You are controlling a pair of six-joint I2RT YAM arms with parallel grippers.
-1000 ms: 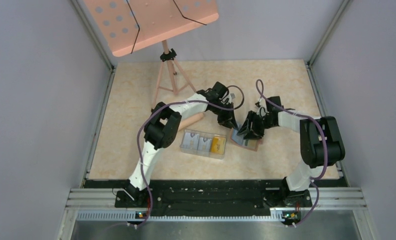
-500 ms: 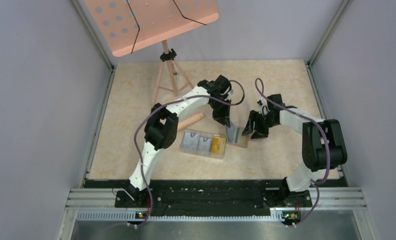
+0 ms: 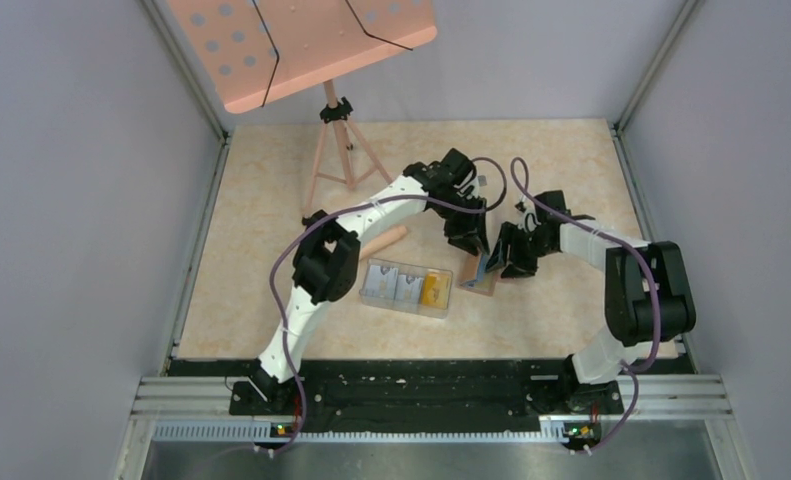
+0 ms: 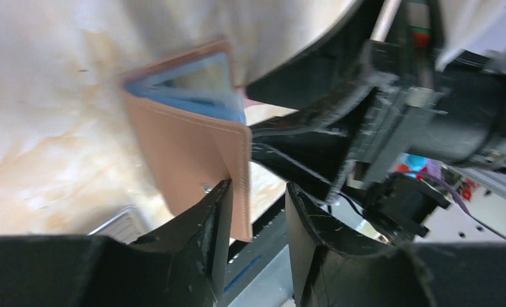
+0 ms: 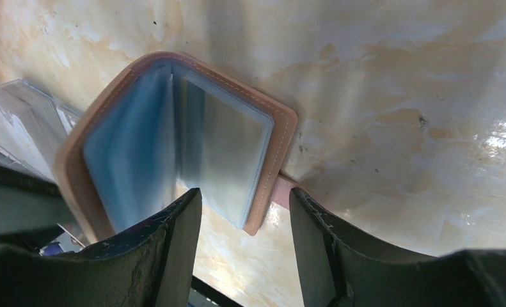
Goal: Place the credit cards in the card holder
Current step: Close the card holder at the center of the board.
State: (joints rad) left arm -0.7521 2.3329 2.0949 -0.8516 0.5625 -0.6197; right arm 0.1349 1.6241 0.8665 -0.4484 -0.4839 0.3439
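Observation:
The brown card holder lies right of the tray, half open, with one cover raised. In the left wrist view that cover stands between my left gripper's open fingers and rests against one finger; there is a gap to the other. In the right wrist view the holder shows blue-clear sleeves. My right gripper is open and empty just over its edge. From above, the left gripper and the right gripper flank the holder. Pale credit cards and a yellow one lie in the clear tray.
A pink music stand with a wide pink board stands at the back left. A wooden cylinder lies behind the tray. The tray's corner shows in the left wrist view. Grey walls enclose the table.
The card holder lay flat and open; my left gripper has moved right and lifted one cover, folding the holder partly up. My right gripper has shifted slightly right and stays beside it.

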